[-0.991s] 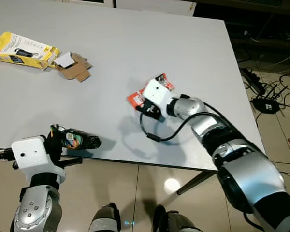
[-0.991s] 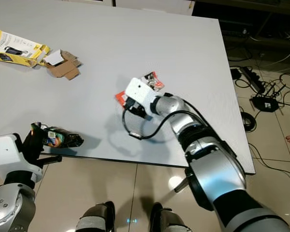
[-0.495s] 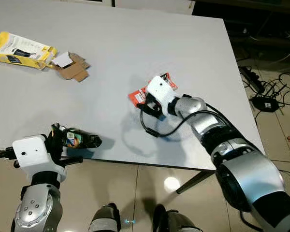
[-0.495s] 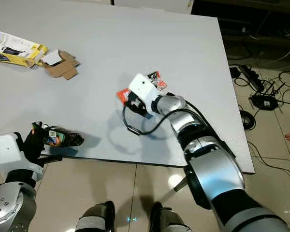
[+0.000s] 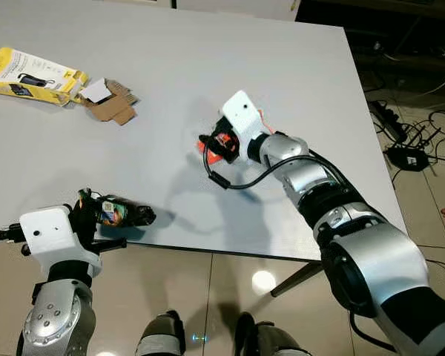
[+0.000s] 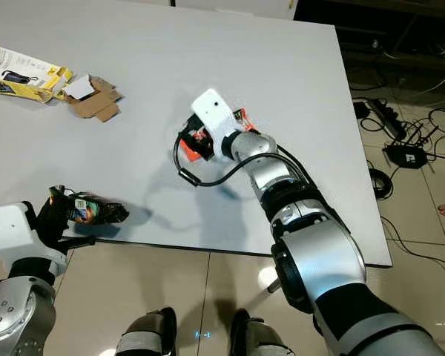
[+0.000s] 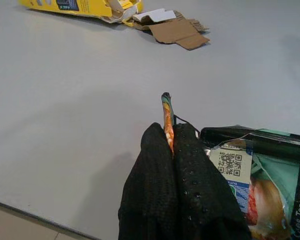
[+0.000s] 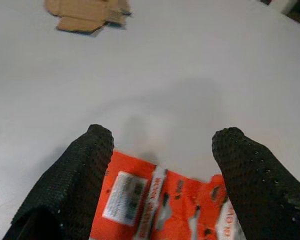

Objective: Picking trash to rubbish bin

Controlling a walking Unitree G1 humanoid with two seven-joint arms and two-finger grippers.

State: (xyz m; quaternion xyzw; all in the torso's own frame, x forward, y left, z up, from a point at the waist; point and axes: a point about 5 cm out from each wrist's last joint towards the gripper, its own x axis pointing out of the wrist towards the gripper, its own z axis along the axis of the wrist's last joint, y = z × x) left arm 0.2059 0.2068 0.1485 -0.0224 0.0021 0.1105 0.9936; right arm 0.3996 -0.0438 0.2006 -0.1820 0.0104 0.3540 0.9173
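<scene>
Right claw now straddling the red wrapper; left claw already holding trash.

Eye views: the right claw [image 5: 221,142] has swung round over the red wrapper [image 5: 224,141] mid-counter [image 5: 170,67] since a second ago, so a pick looks imminent. The left claw [image 5: 89,215] at the near edge holds a dark snack packet [image 5: 122,215]. The yellow box [image 5: 33,76], torn open, lies far left beside cardboard scraps [image 5: 113,107]; its contents cannot be made out.
Left wrist view: fingers [image 7: 182,200] pressed together, pinching the packet's edge.
Right wrist view: fingers [image 8: 72,180] spread wide either side of the wrapper, not yet closed.
</scene>
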